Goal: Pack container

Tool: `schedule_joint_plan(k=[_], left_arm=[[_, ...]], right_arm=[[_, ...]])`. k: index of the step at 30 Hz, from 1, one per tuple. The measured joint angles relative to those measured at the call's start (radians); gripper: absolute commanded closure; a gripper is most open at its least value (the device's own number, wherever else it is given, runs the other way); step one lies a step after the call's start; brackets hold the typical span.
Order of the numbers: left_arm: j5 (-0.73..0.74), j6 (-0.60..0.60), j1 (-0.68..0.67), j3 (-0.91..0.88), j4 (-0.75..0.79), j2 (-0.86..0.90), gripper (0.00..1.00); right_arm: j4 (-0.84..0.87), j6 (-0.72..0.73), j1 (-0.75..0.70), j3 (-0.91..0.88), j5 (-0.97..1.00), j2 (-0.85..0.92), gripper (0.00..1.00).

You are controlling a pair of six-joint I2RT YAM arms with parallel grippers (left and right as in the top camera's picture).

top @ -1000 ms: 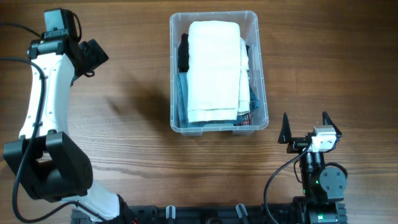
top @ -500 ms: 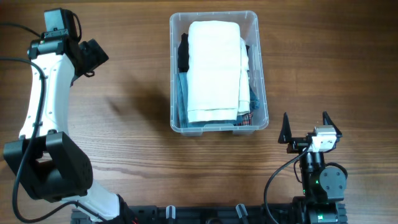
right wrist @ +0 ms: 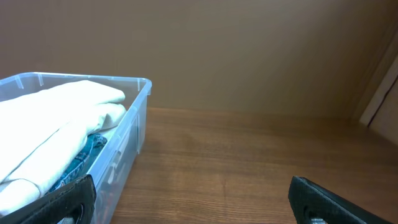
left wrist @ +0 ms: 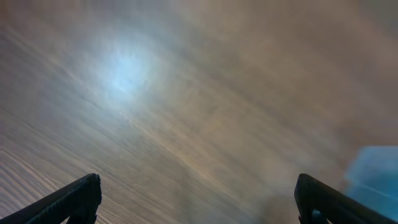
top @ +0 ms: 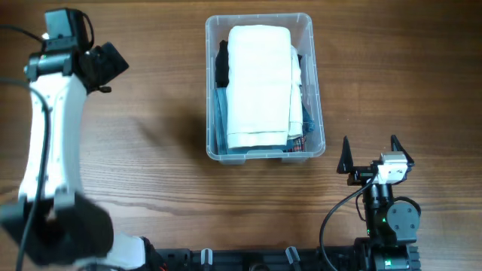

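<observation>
- Left gripper [top: 111, 63]: fingers spread wide with nothing between them. Its own view is smeared, showing only the wood of the table [left wrist: 186, 93] and a bluish blur at the right edge that I can't identify.
- It hangs well to the left of the container [top: 263, 16]. I'd say it is out there to keep clear of the bin, since it has nothing to grab.
- Right gripper [top: 369, 150]: also spread and empty. It is held well above the table, near the container's right front corner, with the bin's wall in its view.
- The container stands upright at top centre, between the two arms.
- Inside, a folded white cloth [top: 258, 83] lies on top and covers most of the load. Blue fabric [top: 218, 113] and a dark piece [top: 223, 64] are squeezed along the left wall, and some plaid [top: 296, 141] peeks out at the front.
- My read is that the packing looks about done, because I see no loose items anywhere on the table.
</observation>
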Motion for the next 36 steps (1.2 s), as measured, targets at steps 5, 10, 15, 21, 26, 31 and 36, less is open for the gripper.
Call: schedule_joint_plan(k=[5, 10, 15, 21, 26, 31, 36], left_arm=[[0.004, 0.000, -0.049, -0.002, 0.001, -0.274, 0.00], [0.003, 0.000, -0.068, 0.003, 0.001, -0.595, 0.00], [0.004, 0.000, -0.068, 0.005, 0.001, -0.835, 0.00], [0.003, 0.000, -0.068, 0.005, 0.000, -1.007, 0.00], [0.003, 0.000, -0.068, 0.004, 0.000, -1.128, 0.00], [0.003, 0.000, -0.068, 0.004, -0.005, -1.247, 0.00], [0.003, 0.000, -0.068, 0.005, -0.071, -1.365, 0.00]], right_arm=[[0.000, 0.000, 0.000, 0.000, 0.000, 0.000, 0.00], [0.000, 0.000, 0.000, 0.000, 0.000, 0.000, 0.00], [0.000, 0.000, 0.000, 0.000, 0.000, 0.000, 0.00], [0.000, 0.000, 0.000, 0.000, 0.000, 0.000, 0.00], [0.000, 0.000, 0.000, 0.000, 0.000, 0.000, 0.00], [0.000, 0.000, 0.000, 0.000, 0.000, 0.000, 0.00], [0.000, 0.000, 0.000, 0.000, 0.000, 0.000, 0.00]])
